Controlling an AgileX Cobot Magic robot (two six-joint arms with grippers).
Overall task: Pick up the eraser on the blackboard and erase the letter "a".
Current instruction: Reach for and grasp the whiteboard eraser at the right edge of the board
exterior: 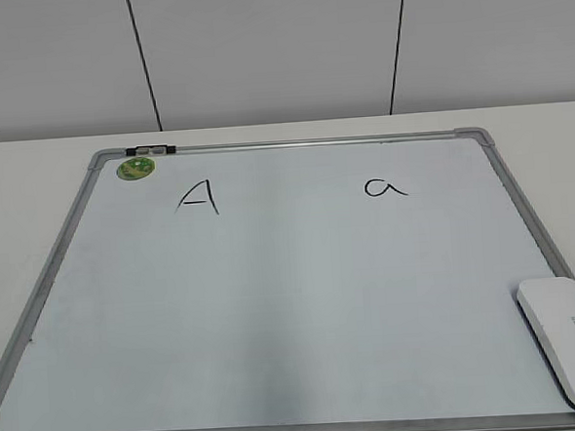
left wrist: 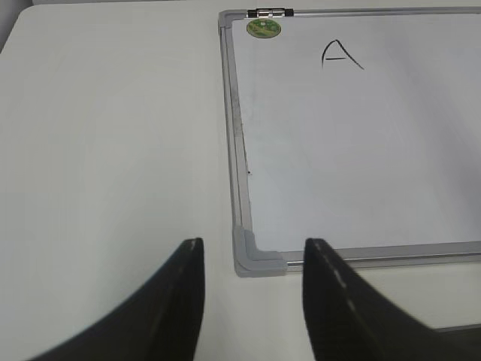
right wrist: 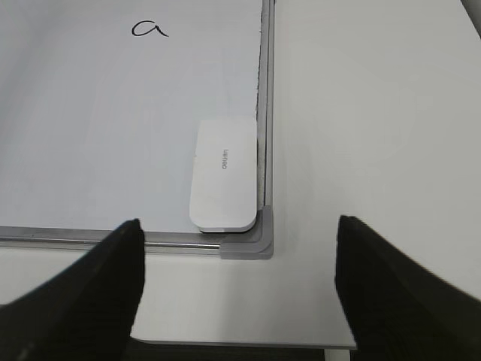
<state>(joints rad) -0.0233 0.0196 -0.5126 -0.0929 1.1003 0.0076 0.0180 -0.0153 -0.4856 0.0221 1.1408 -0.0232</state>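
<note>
1. We see the eraser (exterior: 569,340) cut off by the right edge in the exterior view.
2. We cannot read its small grey lettering (right wrist: 224,161).
3. The blackboard (left wrist: 239,188) runs past the left wrist view's right edge.

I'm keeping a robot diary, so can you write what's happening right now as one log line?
stage: not started | eraser: lying in blackboard near right corner | letter "a": unerased | left gripper: open, empty | right gripper: open, empty

Even, bright, diffuse lighting; the blackboard (exterior: 273,304) shows no hard glare. Soft shadows underlie the near, blurred gripper fingers (right wrist: 90,293) in both wrist views.
</note>
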